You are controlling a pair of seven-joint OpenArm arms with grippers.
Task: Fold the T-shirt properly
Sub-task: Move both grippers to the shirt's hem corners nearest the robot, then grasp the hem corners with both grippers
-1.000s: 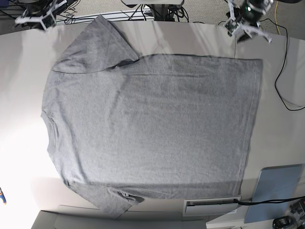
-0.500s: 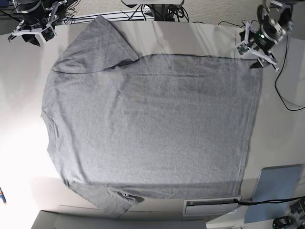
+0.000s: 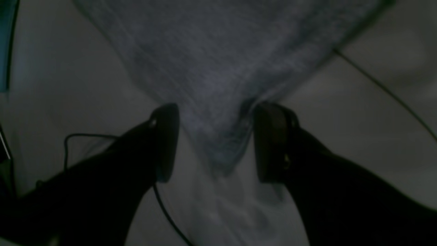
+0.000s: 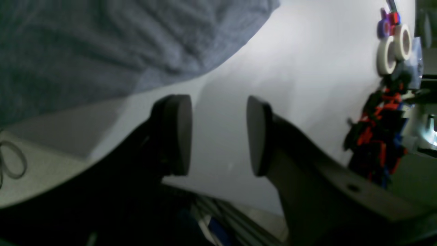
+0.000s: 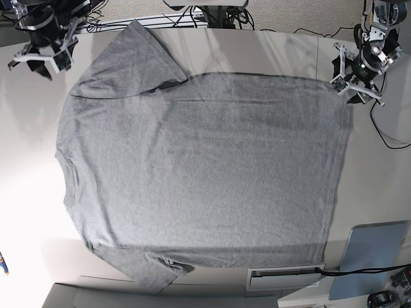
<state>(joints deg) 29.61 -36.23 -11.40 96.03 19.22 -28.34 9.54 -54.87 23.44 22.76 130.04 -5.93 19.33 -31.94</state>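
Observation:
The T-shirt (image 5: pixel 199 173) lies spread flat on the table with its plain grey side up, collar to the left and hem to the right. My left gripper (image 5: pixel 356 92) hovers at the far right hem corner. In the left wrist view the left gripper (image 3: pixel 218 143) is open, and the blurred corner of the T-shirt (image 3: pixel 218 68) lies between its fingers (image 3: pixel 165 143). My right gripper (image 5: pixel 35 64) is at the far left, off the cloth, beside the upper sleeve. In the right wrist view the right gripper (image 4: pixel 218 135) is open over bare table, with the T-shirt's sleeve (image 4: pixel 102 44) up to its left.
A flat blue-grey panel (image 5: pixel 376 256) and a white box (image 5: pixel 286 278) sit at the near right. A black cable (image 5: pixel 385 122) runs along the right side. Tape rolls (image 4: pixel 392 44) and a red, black and blue cluster (image 4: pixel 379 136) lie at the right wrist view's right edge.
The left arm has come down from the far edge toward the table. The left gripper has moved onto the hem corner. The right gripper has shifted left, beside the sleeve.

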